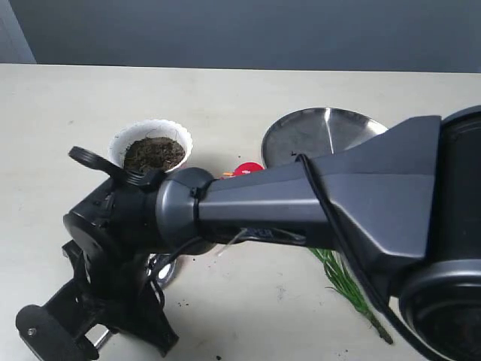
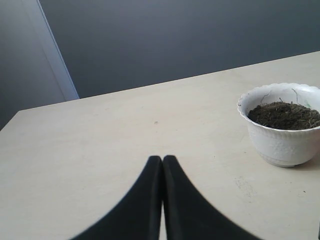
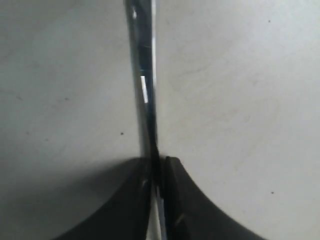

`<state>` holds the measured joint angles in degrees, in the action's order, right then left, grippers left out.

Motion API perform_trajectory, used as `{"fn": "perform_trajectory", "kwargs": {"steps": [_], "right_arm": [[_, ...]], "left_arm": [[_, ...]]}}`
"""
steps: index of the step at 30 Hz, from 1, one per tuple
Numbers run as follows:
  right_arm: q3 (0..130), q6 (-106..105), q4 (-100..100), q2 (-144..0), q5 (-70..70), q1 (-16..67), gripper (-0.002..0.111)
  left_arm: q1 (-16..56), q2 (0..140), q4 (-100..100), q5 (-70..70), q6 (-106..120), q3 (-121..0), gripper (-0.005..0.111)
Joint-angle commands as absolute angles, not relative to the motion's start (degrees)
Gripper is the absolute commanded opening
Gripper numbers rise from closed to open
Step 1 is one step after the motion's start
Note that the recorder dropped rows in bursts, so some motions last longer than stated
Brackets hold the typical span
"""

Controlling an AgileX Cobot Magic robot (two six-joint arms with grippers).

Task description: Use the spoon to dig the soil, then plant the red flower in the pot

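Gripping the spoon (image 3: 145, 90) is where things stand: the right pincer (image 3: 157, 165) is clenched on the thin shiny handle, low over the desk (image 1: 60, 113). In the exterior view that right arm reaches across the front, and a bit of the spoon's metal peeks out just under it. So my read is the digging step is in hand, spoon grabbed but not in the dirt.

The pot (image 1: 151, 135) sits upright on the desk behind the arm, with the soil (image 1: 153, 154) filling it close to the scalloped rim. The red flower (image 1: 248, 168) lies on the desk just beside the steel plate (image 1: 323, 131), mostly hidden by the arm, its green stems (image 1: 347, 289) trailing out toward the near edge.

The left pincer (image 2: 162, 162) is clenched on nothing, fingers pressed together, hanging near the pot.

Next move, I'd guess, calls for lifting the spoon and carrying it up over the pot rim without knocking the pot.

Surface is a pale cream desk with a few dark crumbs scattered near the front. Plain grey-blue wall behind.
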<state>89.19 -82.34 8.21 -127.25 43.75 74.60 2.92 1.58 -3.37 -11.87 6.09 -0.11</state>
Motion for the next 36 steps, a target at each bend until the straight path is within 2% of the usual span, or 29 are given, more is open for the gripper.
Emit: {"fn": "perform_trajectory", "kwargs": {"steps": [1, 8, 28, 36], "right_arm": [[89.3, -82.3, 12.2, -127.3, 43.8, 74.3, 0.003], [89.5, -79.3, 12.0, -127.3, 43.9, 74.3, -0.001], [89.5, -67.2, 12.2, -126.3, 41.7, 73.6, -0.001], [89.5, -54.3, 21.4, -121.4, 35.1, 68.3, -0.001]], "left_arm": [[3.0, 1.3, -3.1, -11.5, 5.8, 0.0, 0.0], [3.0, 1.3, -3.1, -11.5, 5.8, 0.0, 0.0], [3.0, 1.3, -3.1, -11.5, 5.8, 0.0, 0.0], [3.0, 1.3, -3.1, -11.5, 5.8, 0.0, 0.0]]}}
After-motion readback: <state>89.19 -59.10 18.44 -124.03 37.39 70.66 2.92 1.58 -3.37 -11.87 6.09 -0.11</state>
